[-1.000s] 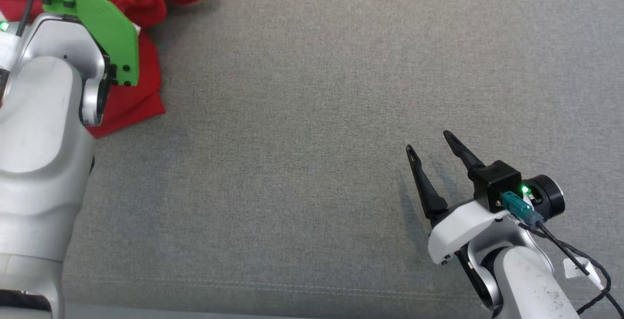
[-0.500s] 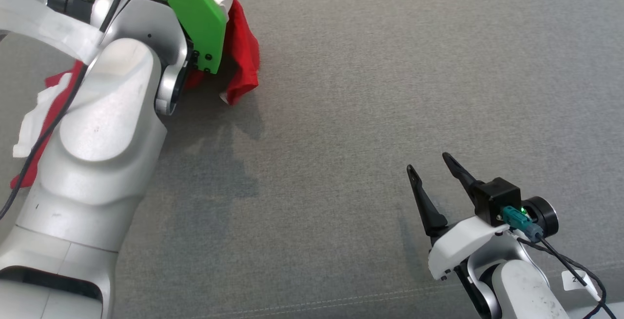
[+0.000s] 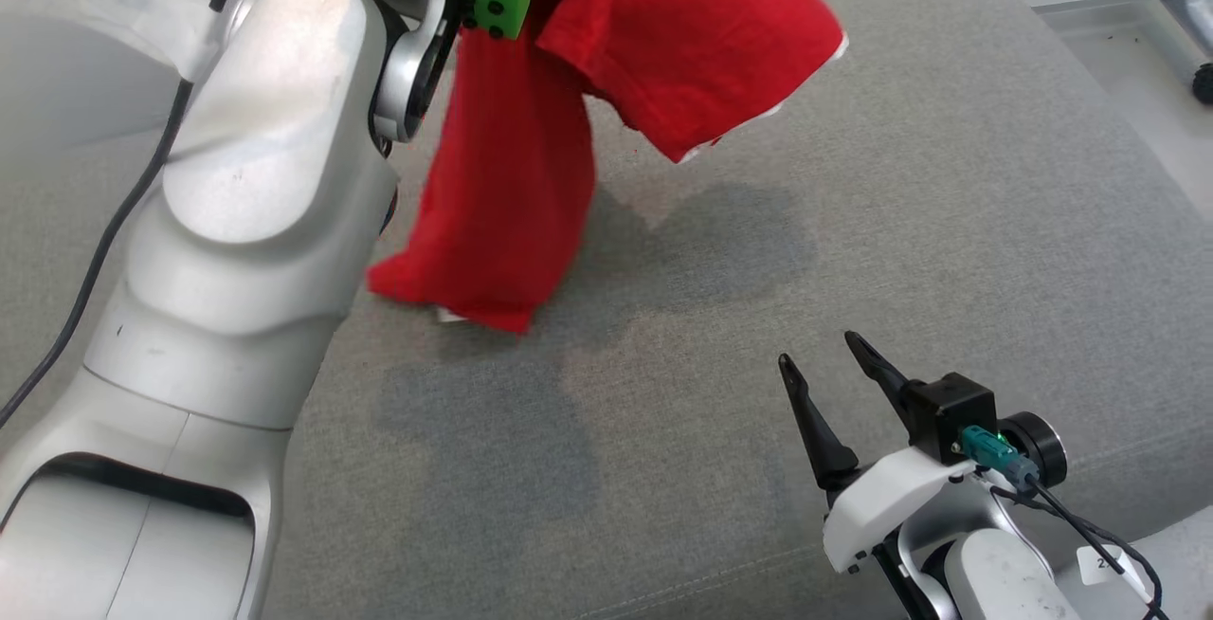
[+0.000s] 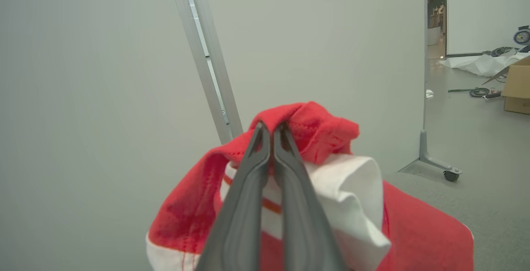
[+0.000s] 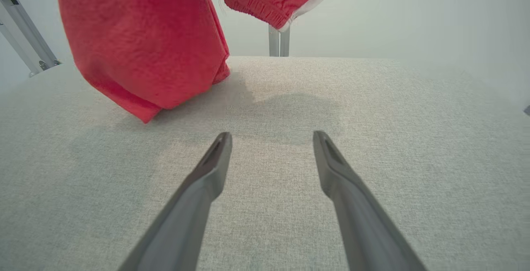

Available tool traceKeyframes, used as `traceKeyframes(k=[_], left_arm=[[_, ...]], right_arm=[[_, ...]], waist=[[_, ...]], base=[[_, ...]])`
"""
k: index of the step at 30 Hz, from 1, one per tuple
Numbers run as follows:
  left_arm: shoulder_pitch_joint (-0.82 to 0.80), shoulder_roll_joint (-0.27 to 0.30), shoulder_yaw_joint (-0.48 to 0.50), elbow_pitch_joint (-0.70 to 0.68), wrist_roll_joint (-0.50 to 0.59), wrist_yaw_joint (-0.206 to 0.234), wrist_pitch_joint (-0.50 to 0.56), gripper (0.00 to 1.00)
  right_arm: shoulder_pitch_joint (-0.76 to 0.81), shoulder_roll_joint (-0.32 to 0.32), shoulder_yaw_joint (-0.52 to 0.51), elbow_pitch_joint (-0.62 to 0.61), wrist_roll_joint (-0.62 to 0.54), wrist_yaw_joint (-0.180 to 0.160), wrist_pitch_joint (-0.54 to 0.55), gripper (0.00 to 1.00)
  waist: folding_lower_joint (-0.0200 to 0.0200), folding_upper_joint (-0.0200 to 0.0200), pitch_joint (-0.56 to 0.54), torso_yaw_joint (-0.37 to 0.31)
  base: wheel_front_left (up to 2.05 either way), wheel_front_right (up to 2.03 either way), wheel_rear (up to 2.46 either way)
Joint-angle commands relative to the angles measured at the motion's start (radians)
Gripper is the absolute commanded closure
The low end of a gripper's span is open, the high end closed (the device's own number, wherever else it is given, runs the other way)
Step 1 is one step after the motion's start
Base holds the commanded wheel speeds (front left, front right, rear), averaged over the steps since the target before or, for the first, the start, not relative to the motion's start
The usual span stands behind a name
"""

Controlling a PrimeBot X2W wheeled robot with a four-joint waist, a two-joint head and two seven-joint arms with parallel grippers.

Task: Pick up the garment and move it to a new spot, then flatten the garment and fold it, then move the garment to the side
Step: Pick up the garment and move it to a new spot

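The garment (image 3: 512, 174) is red with white trim and hangs from the top of the head view down towards the grey surface, its lower end hanging above it. In the left wrist view my left gripper (image 4: 271, 130) is shut on a bunched red fold of the garment (image 4: 314, 130), white lining showing below. The right wrist view shows the garment (image 5: 140, 43) dangling at upper left. My right gripper (image 3: 817, 355) stands open near the lower right, apart from the cloth; its fingers (image 5: 215, 159) hover above bare fabric.
A grey upholstered surface (image 3: 853, 222) spreads under both arms, its right edge (image 3: 1118, 99) near pale floor. A partition's wheeled metal foot (image 4: 430, 159) stands on the floor beyond. A cardboard box (image 4: 517, 84) and clutter lie far off.
The left arm has lifted the garment off the surface and carried it right; it now hangs unfurled. The head camera has shifted too. The right gripper stays open.
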Motion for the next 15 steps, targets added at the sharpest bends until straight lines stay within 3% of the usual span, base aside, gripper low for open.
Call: traceKeyframes(k=[1,7,15], left_arm=[[-0.026,-0.005,0.006,0.007,-0.009,-0.004,-0.013,1.00],[0.004,0.014,-0.032,0.079,0.001,-0.015,0.028,1.00],[0.128,0.049,-0.076,0.156,-0.015,-0.026,0.137,1.00]], right_arm=[[0.008,-0.002,-0.002,0.001,0.006,0.000,-0.006,0.00],[0.014,-0.002,-0.019,-0.006,-0.001,0.000,-0.006,0.00],[0.027,-0.002,-0.050,-0.027,-0.016,0.000,0.012,0.00]], waist=[[0.0000,0.0000,-0.027,-0.029],[0.0000,0.0000,-0.021,-0.022],[0.0000,0.0000,0.014,0.042]], base=[[0.00,0.00,0.00],[0.00,0.00,0.00],[0.00,0.00,0.00]])
